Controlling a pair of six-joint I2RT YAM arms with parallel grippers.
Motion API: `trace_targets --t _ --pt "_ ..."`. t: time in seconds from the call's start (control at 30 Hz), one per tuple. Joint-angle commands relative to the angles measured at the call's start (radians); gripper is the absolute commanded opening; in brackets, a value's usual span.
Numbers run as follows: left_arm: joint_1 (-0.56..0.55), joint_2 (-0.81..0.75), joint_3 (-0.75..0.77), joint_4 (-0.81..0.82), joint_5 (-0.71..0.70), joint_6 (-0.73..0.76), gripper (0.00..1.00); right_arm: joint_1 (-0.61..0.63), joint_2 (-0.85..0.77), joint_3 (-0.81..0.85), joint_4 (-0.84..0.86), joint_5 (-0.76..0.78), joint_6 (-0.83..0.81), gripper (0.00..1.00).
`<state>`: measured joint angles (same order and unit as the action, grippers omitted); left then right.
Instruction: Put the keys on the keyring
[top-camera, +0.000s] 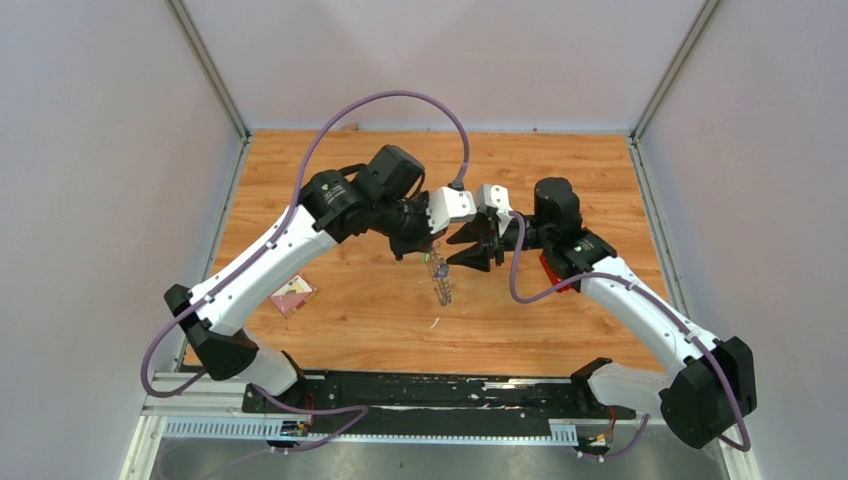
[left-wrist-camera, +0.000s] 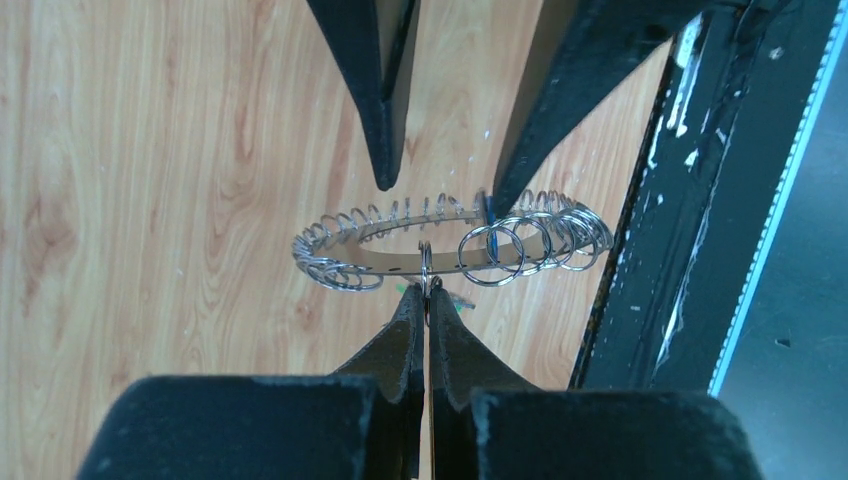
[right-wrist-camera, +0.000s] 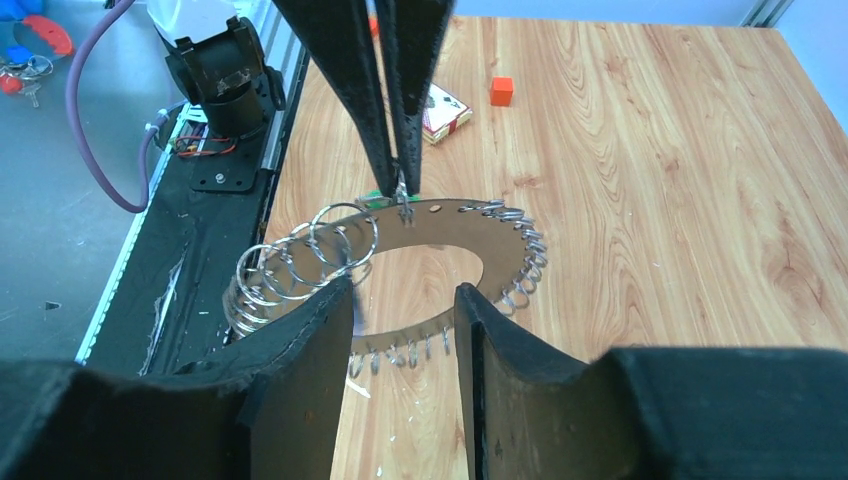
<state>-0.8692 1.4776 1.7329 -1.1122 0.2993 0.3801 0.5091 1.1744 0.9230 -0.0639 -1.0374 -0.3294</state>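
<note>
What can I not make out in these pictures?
Left wrist view: green key almost wholly hidden behind the shut left fingers.
Top view: keyring too small to count its rings.
Right wrist view: keyring's near edge covered by the right fingers.

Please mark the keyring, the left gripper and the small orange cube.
keyring (right-wrist-camera: 460, 225): right wrist view, on its flat band, the side away from the camera.
left gripper (left-wrist-camera: 427, 300): left wrist view, at the seam between its shut fingertips.
orange cube (right-wrist-camera: 502, 91): right wrist view, on its front face.
</note>
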Motion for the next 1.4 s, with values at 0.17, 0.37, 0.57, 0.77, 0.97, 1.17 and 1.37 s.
trace_targets --t 0.17,0.37,0.57,0.77,0.97,1.17,1.37 --pt "-0.016 0.133 0.206 -0.282 -0.105 0.041 0.0 -0.003 -0.014 0.042 0.006 -0.004 -0.019 0.41" --pt "-0.017 0.144 0.237 -0.297 -0.085 0.055 0.0 -0.003 -0.008 0.04 0.02 -0.015 0.001 0.4" --pt "-0.017 0.136 0.197 -0.259 0.024 0.079 0.0 -0.003 0.005 0.01 0.135 -0.043 0.108 0.39" --pt "-0.017 0.03 0.056 -0.085 0.084 0.087 0.0 -0.005 0.016 -0.039 0.283 -0.115 0.225 0.37" --pt "-0.017 -0.008 0.002 -0.016 0.119 0.068 0.0 -0.003 0.044 -0.064 0.385 -0.172 0.313 0.35" --pt "-0.017 -0.023 -0.031 0.018 0.134 0.057 0.0 0.012 0.055 -0.057 0.383 -0.182 0.312 0.35" --pt "-0.017 -0.034 -0.038 0.03 0.135 0.047 0.0 0.021 0.061 -0.051 0.37 -0.185 0.304 0.33"
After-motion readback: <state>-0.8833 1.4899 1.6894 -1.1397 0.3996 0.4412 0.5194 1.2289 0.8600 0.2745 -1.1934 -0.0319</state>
